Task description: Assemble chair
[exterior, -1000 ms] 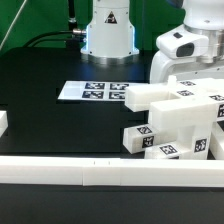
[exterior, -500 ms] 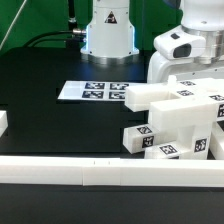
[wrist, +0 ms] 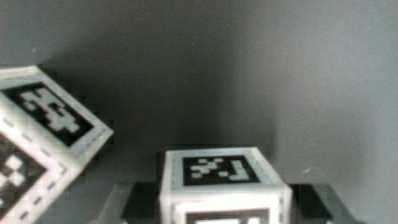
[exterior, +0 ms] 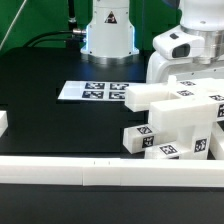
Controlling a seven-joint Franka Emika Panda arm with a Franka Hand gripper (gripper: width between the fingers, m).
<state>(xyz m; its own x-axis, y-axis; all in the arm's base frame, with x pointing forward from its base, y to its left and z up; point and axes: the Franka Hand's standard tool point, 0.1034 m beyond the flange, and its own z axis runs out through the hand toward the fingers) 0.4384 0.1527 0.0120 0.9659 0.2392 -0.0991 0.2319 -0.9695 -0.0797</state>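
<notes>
The chair lies in white tagged parts at the exterior view's right. A long block point(exterior: 150, 95) sits on a chunky stack point(exterior: 185, 125), with a small cube point(exterior: 137, 140) in front of it. The arm's white hand point(exterior: 186, 48) hangs just behind these parts, and its fingers are hidden there. In the wrist view my gripper point(wrist: 222, 196) is shut on a white tagged block point(wrist: 221, 175), with a dark finger point(wrist: 143, 196) on each side of it. A larger tagged chair part point(wrist: 45, 125) lies close beside the block.
The marker board point(exterior: 92, 91) lies flat on the black table in the middle. A long low white rail point(exterior: 100, 172) runs along the front edge. A small white piece point(exterior: 3, 122) shows at the exterior view's left edge. The robot base point(exterior: 108, 30) stands at the back.
The hand has shifted slightly toward the exterior view's left since a second ago. The chair parts have not moved.
</notes>
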